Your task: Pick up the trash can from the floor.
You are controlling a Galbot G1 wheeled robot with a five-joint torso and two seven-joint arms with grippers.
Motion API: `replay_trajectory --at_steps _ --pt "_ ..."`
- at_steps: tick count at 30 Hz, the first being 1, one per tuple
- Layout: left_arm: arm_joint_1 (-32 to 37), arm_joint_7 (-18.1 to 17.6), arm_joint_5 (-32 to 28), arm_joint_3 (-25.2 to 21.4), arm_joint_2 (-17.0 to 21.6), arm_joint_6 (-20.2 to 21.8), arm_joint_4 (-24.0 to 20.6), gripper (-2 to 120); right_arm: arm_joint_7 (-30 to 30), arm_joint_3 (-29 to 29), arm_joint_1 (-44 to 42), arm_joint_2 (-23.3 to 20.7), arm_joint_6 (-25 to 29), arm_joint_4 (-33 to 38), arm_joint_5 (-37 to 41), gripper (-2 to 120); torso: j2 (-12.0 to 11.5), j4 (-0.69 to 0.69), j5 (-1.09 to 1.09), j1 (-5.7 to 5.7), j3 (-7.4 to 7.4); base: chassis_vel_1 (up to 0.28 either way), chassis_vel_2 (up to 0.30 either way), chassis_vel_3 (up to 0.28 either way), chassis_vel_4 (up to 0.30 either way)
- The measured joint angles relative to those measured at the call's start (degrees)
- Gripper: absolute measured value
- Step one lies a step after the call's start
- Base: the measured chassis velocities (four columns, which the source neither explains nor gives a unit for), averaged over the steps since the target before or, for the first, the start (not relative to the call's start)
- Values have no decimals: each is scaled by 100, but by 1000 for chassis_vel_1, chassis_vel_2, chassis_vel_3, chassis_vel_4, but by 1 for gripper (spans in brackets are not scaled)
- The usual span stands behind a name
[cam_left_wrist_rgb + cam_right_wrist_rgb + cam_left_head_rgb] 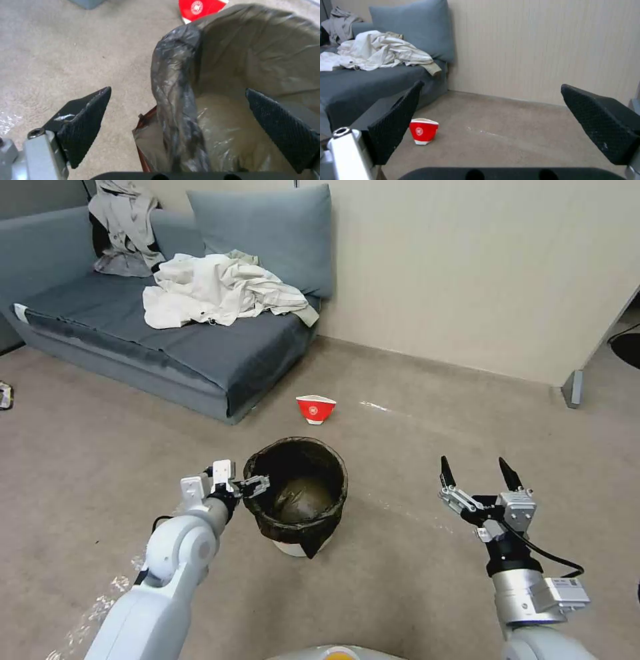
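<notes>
L gripper (252, 487) sits at the near-left rim of the trash can (297, 499), jaws released and straddling the rim: in the L wrist view (176, 105) one finger (85, 120) is outside over the floor (50, 62), the other (283, 125) inside over the liner, the bag-wrapped rim (175, 95) between them. No squeeze on the rim visible; whether a pad touches the bag can't be told.

R gripper (481, 477) hangs above the floor (413, 553) to the right of the can, well apart from it, jaws released wide w/ nothing between them; in the R wrist view (493, 130) both fingers (395, 130) frame floor and wall, w/ the red-and-white bowl farther off.

Trash can stands upright on the floor in front of the robot, dark crinkled liner folded over the rim, white body showing at the base.

Beyond the can, a red-and-white paper bowl (316, 409) on the floor, also seen in the L wrist view (200, 7) and R wrist view (423, 131), apart from the can. Farther back left, a grey sofa (200, 347) w/ a heap of pale clothes (213, 290) and a cushion (267, 237); beige wall (480, 280) behind.
</notes>
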Motion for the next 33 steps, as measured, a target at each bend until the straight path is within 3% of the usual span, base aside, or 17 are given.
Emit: replay_trajectory --at_steps 7,23,33 --pt "-231 -76 -81 146 14 7 451 100 5 16 21 6 -4 -52 -12 100 0 0 0 0 0 0 0 0 0" --pt "-229 -193 -209 156 -17 60 506 99 7 11 31 4 -6 -77 -21 100 1 1 0 0 -1 0 0 0 0" --pt "-179 -271 -374 130 -38 86 434 62 22 8 28 -15 6 -81 -22 100 1 0 -1 0 -1 0 0 0 0"
